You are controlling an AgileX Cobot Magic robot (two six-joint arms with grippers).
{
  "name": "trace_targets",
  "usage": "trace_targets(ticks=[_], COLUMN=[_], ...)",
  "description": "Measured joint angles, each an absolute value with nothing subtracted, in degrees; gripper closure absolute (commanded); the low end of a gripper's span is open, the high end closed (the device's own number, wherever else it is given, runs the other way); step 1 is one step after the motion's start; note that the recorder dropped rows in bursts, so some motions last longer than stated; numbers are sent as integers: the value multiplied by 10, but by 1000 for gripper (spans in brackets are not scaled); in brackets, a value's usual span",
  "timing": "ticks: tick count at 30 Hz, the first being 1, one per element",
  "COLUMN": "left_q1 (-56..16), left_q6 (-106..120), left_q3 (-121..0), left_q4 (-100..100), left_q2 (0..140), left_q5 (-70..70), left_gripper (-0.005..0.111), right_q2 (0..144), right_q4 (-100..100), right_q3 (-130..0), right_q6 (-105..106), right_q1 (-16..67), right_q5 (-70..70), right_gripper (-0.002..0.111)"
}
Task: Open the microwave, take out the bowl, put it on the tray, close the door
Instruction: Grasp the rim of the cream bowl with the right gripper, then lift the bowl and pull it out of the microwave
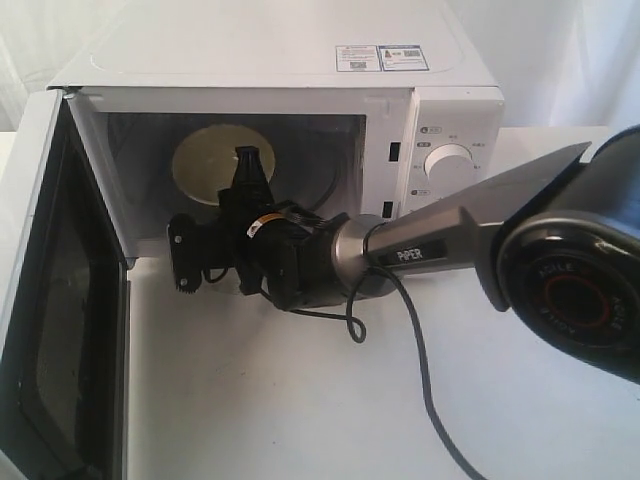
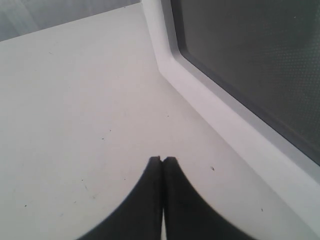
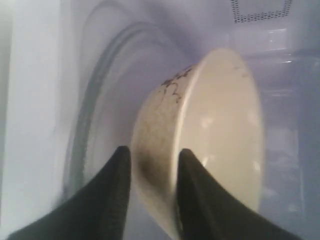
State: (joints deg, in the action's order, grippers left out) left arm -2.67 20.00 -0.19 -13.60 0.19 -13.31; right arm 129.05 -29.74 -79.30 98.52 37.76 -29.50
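The white microwave [image 1: 300,60] stands with its door [image 1: 40,300] swung wide open to the left. The cream-white bowl [image 1: 205,165] is inside the cavity, on the left, its mouth tipped towards the exterior camera. My right gripper [image 1: 247,160] reaches into the cavity. In the right wrist view it [image 3: 152,150] straddles the wall of the bowl [image 3: 220,125], one finger outside and one inside, closing on it. My left gripper [image 2: 163,158] is shut on nothing, well above the table beside the door's dark window [image 2: 250,65]. No tray is in view.
The right arm [image 1: 560,250] crosses the table [image 1: 250,400] in front of the dial panel [image 1: 448,163]. Its black cable [image 1: 420,360] trails over the table towards the front. The open door blocks the left side.
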Motion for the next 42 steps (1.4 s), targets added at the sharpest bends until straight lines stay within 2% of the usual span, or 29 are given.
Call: trace_targets(ticks=[6, 14, 23, 30, 42], left_q1=[-27, -27, -27, -27, -27], left_q6=[200, 200, 200, 200, 200], left_q3=[-2, -2, -2, -2, -2], left_q4=[-136, -136, -136, -136, -136], left_q2=[2, 2, 2, 2, 2], left_q5=[-133, -133, -133, -133, -133], left_gripper=[107, 107, 107, 107, 107], right_q2=[1297, 1277, 1220, 1155, 1004], right_q4=[-297, -309, -418, -468, -554], right_q3=[-793, -793, -774, -693, -539], right_q6=[984, 989, 1062, 1101, 1106], right_q1=[378, 378, 395, 399, 470], right_q5=[-310, -303, -186, -172, -163], right_gripper=[108, 108, 108, 108, 108])
